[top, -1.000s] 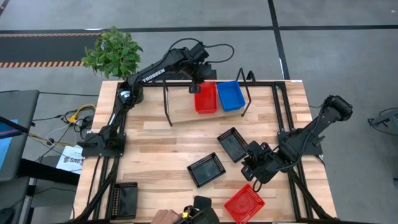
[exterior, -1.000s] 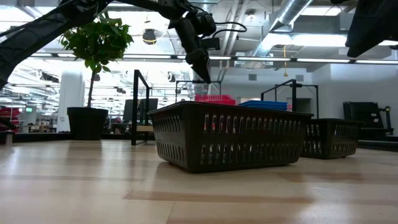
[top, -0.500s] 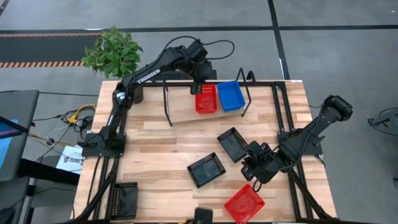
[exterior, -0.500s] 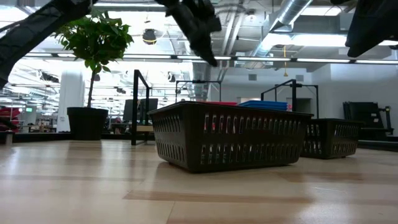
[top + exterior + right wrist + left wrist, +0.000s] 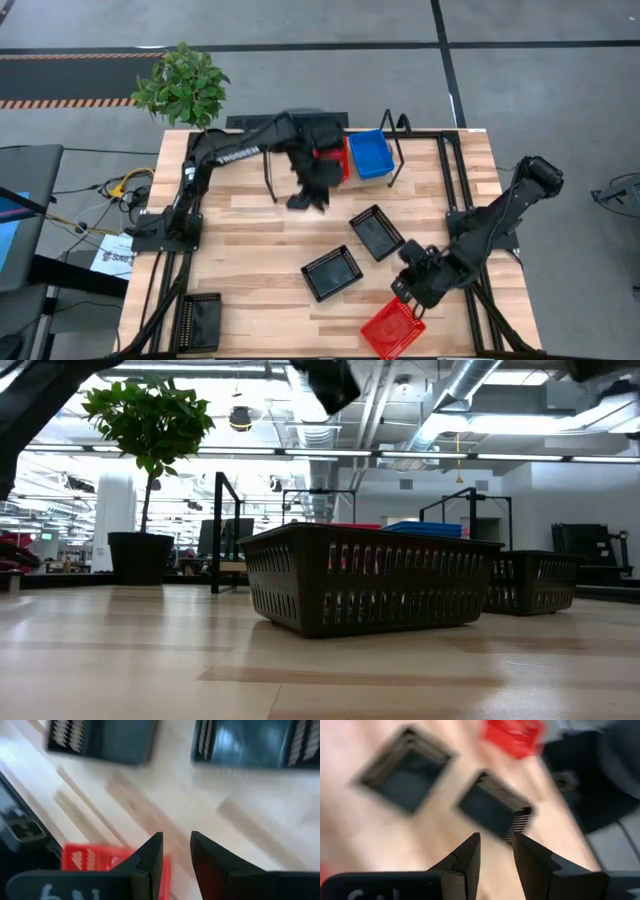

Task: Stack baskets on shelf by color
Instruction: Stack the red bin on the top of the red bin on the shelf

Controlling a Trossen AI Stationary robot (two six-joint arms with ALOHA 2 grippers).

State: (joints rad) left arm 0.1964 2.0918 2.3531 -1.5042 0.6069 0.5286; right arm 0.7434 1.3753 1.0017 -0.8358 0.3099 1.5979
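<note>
On the shelf [image 5: 398, 130] at the far edge stand a blue basket [image 5: 370, 153] and a red basket [image 5: 341, 160], half hidden by my left arm. My left gripper [image 5: 310, 195] hangs open over the table in front of the shelf, with nothing between its fingers [image 5: 496, 852]. Two black baskets [image 5: 377, 232] [image 5: 332, 272] lie mid-table, and a third [image 5: 200, 320] lies at the near left. A red basket [image 5: 392, 328] lies at the near edge. My right gripper [image 5: 410, 290] is open above that basket's far rim [image 5: 115, 860].
A potted plant [image 5: 182, 82] stands on the table's far left corner. In the low view the nearest black basket [image 5: 370, 590] fills the middle. Bare wood lies left of the black baskets.
My left gripper has swung away from the red basket on the shelf, toward the table's near edge, and has risen and turned. That basket now sits lower behind the black one in the low view. My right gripper has shifted slightly toward the near red basket.
</note>
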